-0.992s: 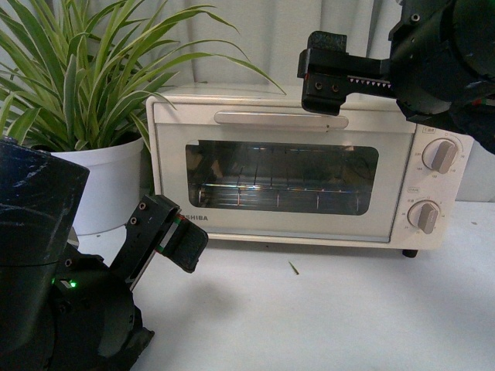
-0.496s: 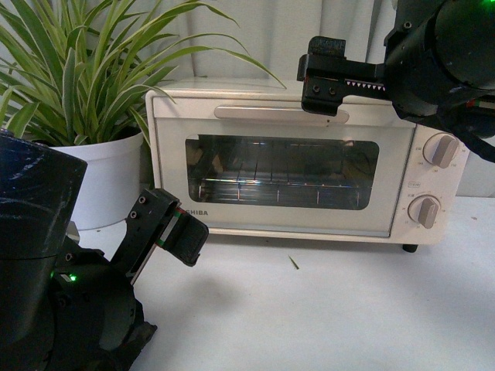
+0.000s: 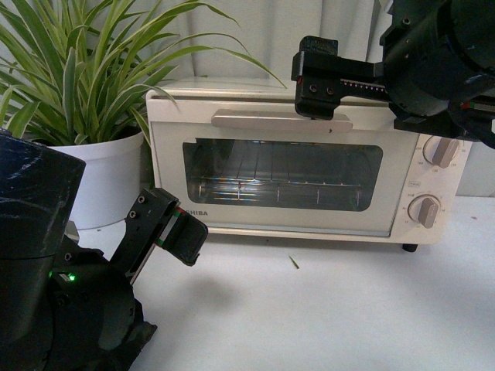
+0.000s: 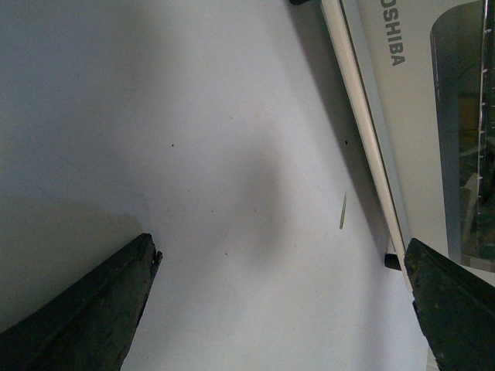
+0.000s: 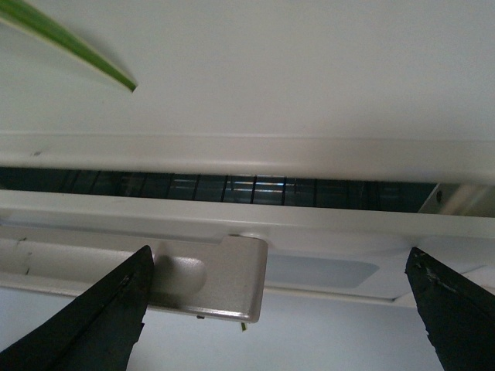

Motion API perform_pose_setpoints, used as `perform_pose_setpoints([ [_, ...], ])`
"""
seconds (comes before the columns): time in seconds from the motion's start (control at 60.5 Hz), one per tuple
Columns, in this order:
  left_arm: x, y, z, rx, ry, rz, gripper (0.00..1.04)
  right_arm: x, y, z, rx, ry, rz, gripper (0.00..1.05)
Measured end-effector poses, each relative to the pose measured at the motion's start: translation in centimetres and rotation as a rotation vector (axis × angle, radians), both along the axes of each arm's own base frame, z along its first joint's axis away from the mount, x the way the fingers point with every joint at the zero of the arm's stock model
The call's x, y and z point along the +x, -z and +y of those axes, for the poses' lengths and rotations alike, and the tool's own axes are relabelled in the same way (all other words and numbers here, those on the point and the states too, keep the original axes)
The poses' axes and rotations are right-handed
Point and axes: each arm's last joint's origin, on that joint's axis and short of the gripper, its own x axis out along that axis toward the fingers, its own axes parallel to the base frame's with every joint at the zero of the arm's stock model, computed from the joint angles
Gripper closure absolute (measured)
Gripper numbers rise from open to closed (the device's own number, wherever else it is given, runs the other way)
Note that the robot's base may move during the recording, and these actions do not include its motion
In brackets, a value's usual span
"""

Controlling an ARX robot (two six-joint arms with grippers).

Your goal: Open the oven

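Note:
The cream-white oven (image 3: 302, 170) stands at the back of the table, with a glass-windowed door, a silvery bar handle (image 3: 267, 118) and two knobs (image 3: 441, 153) on its right side. The door is tilted slightly out at the top; the right wrist view shows a dark gap (image 5: 232, 188) between door and body. My right gripper (image 3: 317, 81) is open at the right end of the handle (image 5: 205, 282), jaws standing on either side of that end. My left gripper (image 3: 174, 232) is open and empty, low in front of the oven's left corner (image 4: 402, 100).
A potted plant with long green leaves (image 3: 85, 85) in a white pot (image 3: 108, 185) stands left of the oven. A small green scrap (image 3: 294, 263) lies on the white table (image 3: 325, 317) in front of the oven. A grey curtain hangs behind.
The right gripper has come slightly left and down onto the handle's right end. The oven door has tipped out a little at the top. The left arm has barely moved.

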Motion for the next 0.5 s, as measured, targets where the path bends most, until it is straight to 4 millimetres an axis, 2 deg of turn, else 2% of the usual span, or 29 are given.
perform_pose_setpoints([
  [0.231,0.0,0.0,0.0,-0.002,0.0,0.0,0.07,-1.5,0.9,-0.5,0.008,-0.055,0.01,0.09],
  [0.496,0.0,0.0,0.1,0.001,-0.002,0.005,0.07,-3.4,3.0,-1.0,0.039,-0.116,0.01,0.09],
])
